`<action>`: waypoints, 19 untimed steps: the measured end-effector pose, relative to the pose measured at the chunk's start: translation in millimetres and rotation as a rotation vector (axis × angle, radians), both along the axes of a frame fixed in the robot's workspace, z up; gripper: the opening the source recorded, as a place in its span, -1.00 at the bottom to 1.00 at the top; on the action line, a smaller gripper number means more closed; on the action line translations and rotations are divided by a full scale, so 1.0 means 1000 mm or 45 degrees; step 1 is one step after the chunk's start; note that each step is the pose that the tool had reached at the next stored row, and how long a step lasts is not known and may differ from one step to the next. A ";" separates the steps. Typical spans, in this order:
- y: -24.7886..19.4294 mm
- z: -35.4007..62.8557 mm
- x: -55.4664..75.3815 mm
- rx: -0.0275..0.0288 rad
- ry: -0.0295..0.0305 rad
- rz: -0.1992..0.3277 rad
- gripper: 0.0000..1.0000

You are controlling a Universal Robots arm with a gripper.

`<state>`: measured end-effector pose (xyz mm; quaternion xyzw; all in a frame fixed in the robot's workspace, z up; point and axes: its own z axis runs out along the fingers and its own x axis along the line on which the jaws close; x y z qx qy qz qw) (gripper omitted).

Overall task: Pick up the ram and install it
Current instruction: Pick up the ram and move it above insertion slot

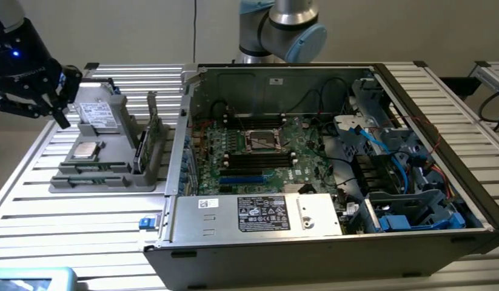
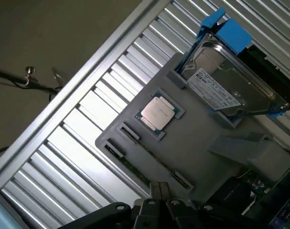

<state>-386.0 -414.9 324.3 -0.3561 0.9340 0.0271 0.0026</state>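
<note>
Nothing is done yet: the ram (image 1: 156, 136) is left in the gray tray (image 1: 103, 182), the gripper (image 1: 37, 109) is held near, fingers together.

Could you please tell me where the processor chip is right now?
The processor chip lies on the grey tray at the exterior view's left, beside the hard drive, outside the open computer case.

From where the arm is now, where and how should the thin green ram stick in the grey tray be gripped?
Probably the upper long edge of the thin green ram stick, near mid-length, coming from straight above: it stands on edge in the grey plastic tray, flat faces exposed for pinching, lower edge seated.
</note>
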 end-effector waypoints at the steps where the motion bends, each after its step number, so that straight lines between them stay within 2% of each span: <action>1: 0.0000 0.0000 0.000 0.0000 -0.0001 0.023 -0.79; 8: 0.0000 0.0000 0.000 0.0000 -0.0003 0.186 -0.79; 12: 0.0000 0.0000 0.000 -0.0002 -0.0039 0.278 -0.79; 14: 0.0000 0.0000 0.000 -0.0008 -0.0091 0.322 -0.79; 19: 0.0000 0.0000 0.000 -0.0054 -0.0331 0.414 -0.79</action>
